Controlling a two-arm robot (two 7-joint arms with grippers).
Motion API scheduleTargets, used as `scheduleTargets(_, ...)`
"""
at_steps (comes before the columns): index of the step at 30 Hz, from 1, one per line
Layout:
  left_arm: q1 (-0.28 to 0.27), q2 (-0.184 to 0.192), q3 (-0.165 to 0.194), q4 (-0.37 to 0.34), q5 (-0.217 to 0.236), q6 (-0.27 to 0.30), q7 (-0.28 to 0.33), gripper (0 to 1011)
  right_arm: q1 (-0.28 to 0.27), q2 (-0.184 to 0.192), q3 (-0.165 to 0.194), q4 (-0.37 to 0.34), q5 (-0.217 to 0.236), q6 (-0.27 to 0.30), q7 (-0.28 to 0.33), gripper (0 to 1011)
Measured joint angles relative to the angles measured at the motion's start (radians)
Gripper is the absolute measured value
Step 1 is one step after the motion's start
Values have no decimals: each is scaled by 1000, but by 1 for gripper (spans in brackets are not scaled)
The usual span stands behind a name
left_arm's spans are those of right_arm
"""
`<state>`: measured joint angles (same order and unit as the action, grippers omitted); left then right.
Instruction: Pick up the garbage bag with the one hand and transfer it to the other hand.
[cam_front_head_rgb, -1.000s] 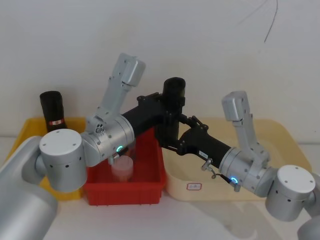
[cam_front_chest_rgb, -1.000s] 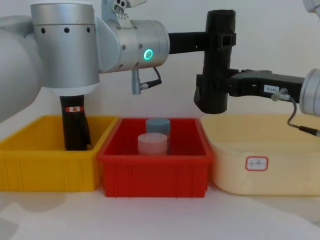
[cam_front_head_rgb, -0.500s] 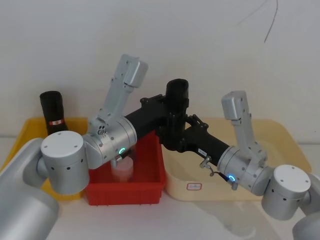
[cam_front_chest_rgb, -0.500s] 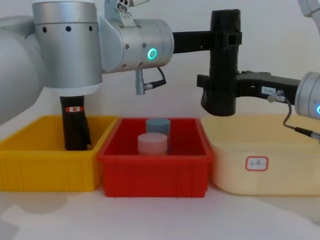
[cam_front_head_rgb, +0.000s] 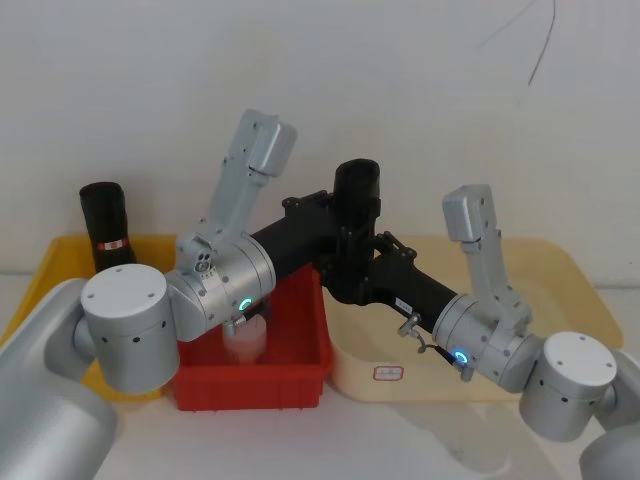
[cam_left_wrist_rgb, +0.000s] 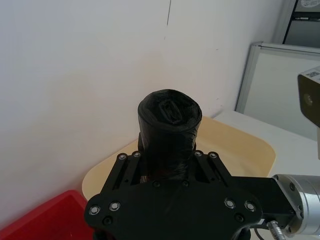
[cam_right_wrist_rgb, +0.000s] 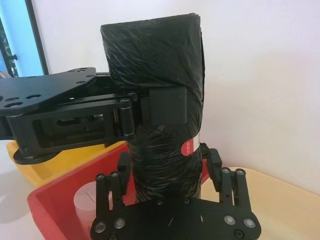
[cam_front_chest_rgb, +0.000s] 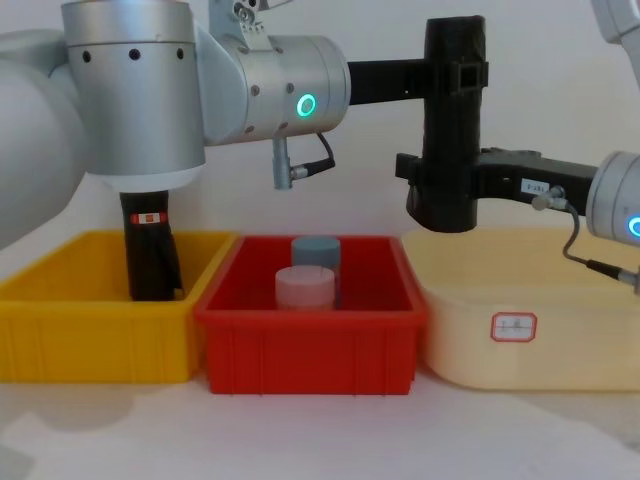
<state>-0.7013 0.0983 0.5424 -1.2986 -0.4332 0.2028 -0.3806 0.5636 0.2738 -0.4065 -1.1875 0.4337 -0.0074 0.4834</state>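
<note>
Clamping garbage bag (cam_front_chest_rgb: 448, 125) between jaws, left gripper (cam_front_chest_rgb: 456, 79) high, right gripper (cam_front_chest_rgb: 440, 190) low

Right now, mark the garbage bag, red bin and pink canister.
garbage bag (cam_front_chest_rgb: 453, 130): chest view, middle of the roll.
red bin (cam_front_chest_rgb: 310, 350): chest view, front wall.
pink canister (cam_front_chest_rgb: 305, 290): chest view, side wall.

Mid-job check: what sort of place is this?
Probably a lab test bench: yellow bin, red bin and cream tub lined up on a white table against a bare wall, with an office partition nearby.
</note>
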Motion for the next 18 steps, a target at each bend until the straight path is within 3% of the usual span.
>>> scheduleTargets(12, 4, 2, 2, -8, -5, 4, 2, 380, 1, -5, 1, 9, -1, -4, 1, 603)
scheduleTargets(18, 4, 2, 2, -9, -6, 5, 3, 380, 2, -5, 2, 10, -1, -5, 2, 568)
